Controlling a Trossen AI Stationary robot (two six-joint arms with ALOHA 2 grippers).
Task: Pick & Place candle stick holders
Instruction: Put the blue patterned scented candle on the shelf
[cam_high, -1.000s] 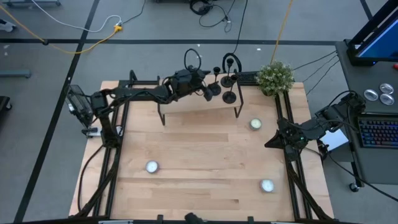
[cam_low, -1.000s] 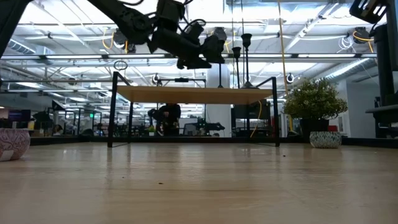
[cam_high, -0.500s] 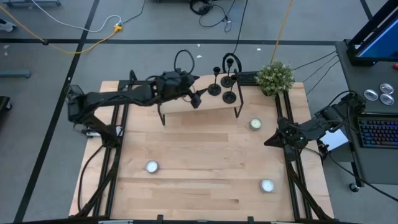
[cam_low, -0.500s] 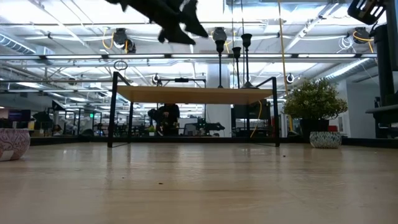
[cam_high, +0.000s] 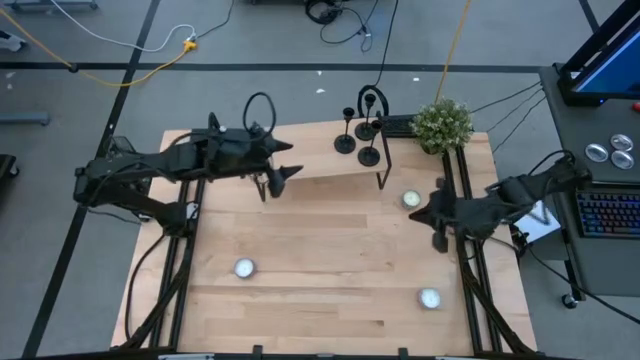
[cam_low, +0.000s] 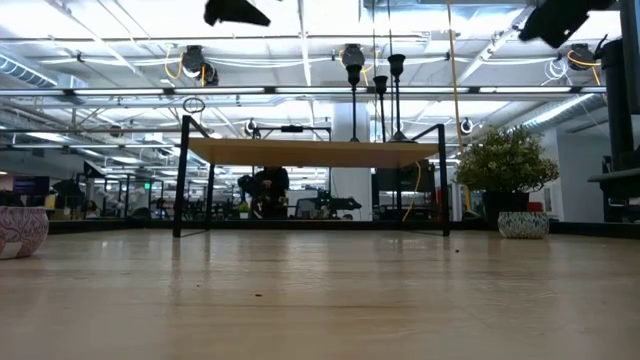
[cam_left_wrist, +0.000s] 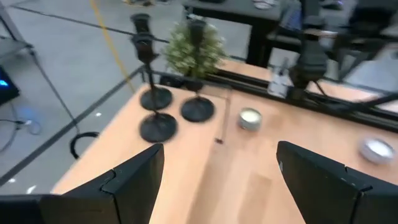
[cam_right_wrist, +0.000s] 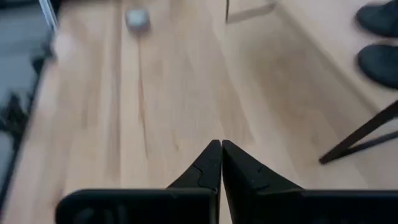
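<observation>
Left pincer wide open, empty, over shelf's left end. Right pincer shut, empty, above worktop. Three holders stand on shelf's right end.

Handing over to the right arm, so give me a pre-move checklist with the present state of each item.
1. All three candle stick holders upright on the raised shelf: ok.
2. Left gripper open, holding nothing: ok.
3. Left gripper clear of the holders, at the shelf's other end: ok.
4. Right gripper open for a pick: not ok, shut and empty.
5. Right gripper clear of the tealight: ok, well above it.
6. Potted plant clear of the holders: ok.
</observation>
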